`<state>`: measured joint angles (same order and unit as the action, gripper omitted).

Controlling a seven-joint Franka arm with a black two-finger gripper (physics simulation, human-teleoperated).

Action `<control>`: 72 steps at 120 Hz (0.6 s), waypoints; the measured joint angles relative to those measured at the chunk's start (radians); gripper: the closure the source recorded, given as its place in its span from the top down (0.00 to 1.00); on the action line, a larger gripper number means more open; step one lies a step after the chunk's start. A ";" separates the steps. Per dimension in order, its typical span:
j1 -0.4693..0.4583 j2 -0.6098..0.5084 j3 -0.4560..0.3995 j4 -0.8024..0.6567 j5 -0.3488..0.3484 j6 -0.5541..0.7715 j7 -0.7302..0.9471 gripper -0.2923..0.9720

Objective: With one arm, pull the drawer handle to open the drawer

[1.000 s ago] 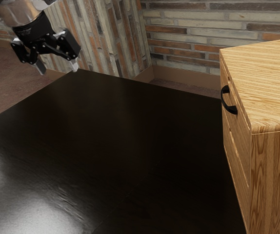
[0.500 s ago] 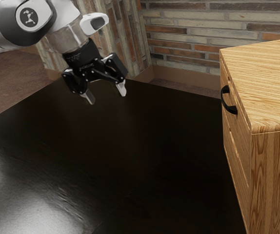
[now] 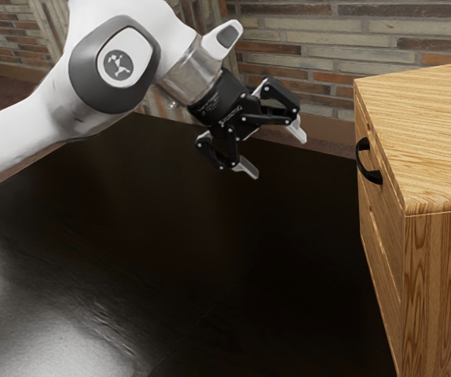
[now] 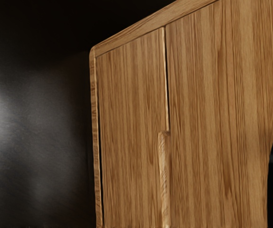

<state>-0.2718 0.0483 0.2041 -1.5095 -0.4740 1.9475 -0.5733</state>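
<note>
fingers (image 3: 247,166) spread wide, nothing held, parked above counter (image 3: 131,259), well left of drawer handle (image 3: 367,161)

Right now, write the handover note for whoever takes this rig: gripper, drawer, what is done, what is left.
Gripper: open, empty, in the air over the dark table, fingers aimed toward the wooden cabinet, well apart from it.
Handle: black, on the top drawer front; the drawer looks shut, flush with the cabinet's face.
Done: nothing on the drawer yet.
Left: reach the handle, shut the gripper on it, pull the drawer out.
</note>
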 joint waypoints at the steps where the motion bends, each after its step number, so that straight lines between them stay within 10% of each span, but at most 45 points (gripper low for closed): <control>1: -0.002 0.000 0.000 -0.001 -0.001 0.003 -0.002 0.77; 72: -0.055 0.061 -0.001 -0.027 -0.016 0.188 -0.092 0.77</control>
<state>-0.3264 0.1096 0.2028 -1.5366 -0.4896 2.1358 -0.6650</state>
